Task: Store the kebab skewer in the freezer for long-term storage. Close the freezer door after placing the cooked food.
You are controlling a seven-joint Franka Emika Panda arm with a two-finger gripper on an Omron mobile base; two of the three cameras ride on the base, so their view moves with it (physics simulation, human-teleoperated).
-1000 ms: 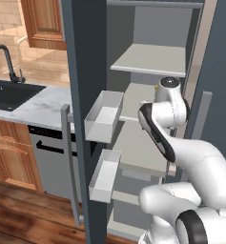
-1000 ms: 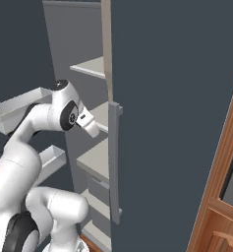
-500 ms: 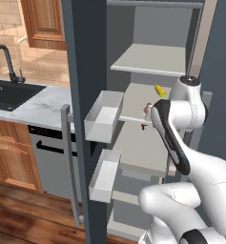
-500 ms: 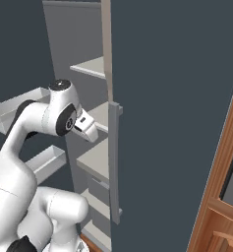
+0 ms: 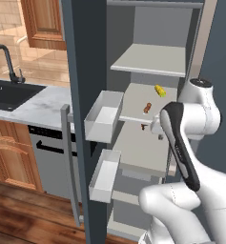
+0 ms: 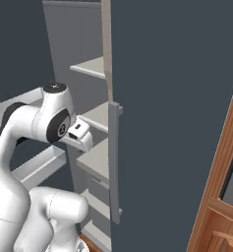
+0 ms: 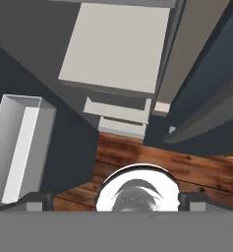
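Pincer (image 7: pixel 113 199) spread wide, empty, pointing down | kebab skewer (image 5: pixel 159 90) lies on freezer (image 5: pixel 148 95) shelf, far right | placing looks done | freezer door (image 5: pixel 83 109) open, standing still.

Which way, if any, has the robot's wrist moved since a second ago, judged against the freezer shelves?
Yes. In the left base view the wrist has shifted right, away from the door bins, uncovering the kebab skewer on the shelf.

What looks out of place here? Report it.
The freezer door stands wide open, bins facing out. The skewer lies on a freezer shelf beside a small brown bit I cannot identify. The gripper is open and empty.
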